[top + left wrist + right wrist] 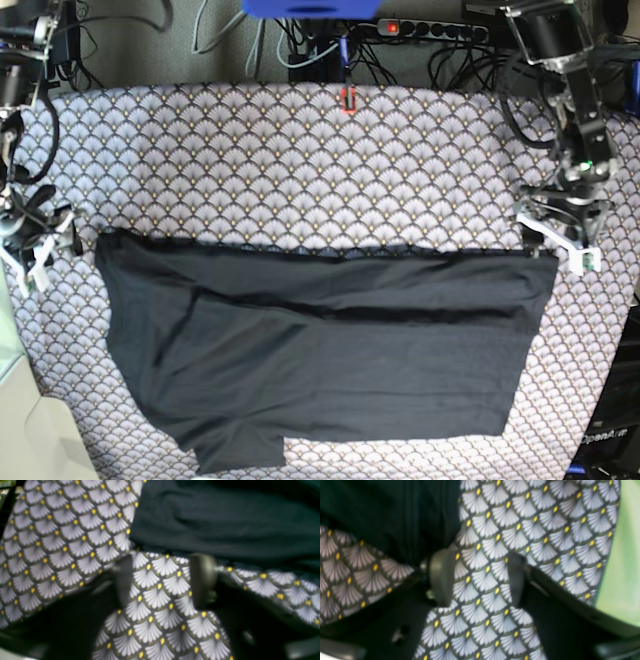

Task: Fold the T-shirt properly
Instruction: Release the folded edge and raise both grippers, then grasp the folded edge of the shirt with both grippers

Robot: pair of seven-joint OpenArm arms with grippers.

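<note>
T-shirt (330, 350) lies spread on the tablecloth (300, 160); left gripper (162, 580) and right gripper (477, 577) stand parted, holding nothing. Risk: wrinkled fold edge may set crooked if left unsmoothed

Robotics lab bench: patterned tablecloth (300, 160), power strip (430, 28) and tangled cables (230, 40) behind, 2 mounted arms.

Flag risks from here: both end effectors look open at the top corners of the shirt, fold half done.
1. The T-shirt is folded unevenly: the upper layer's edge runs askew and a sleeve sticks out at lower left, so the next fold may compound it.
2. Both wrist views show only tablecloth between the fingers; closing here would grip only air.
3. The left end effector and right end effector sit at the shirt's corners; both are open above the cloth, holding nothing.
</note>
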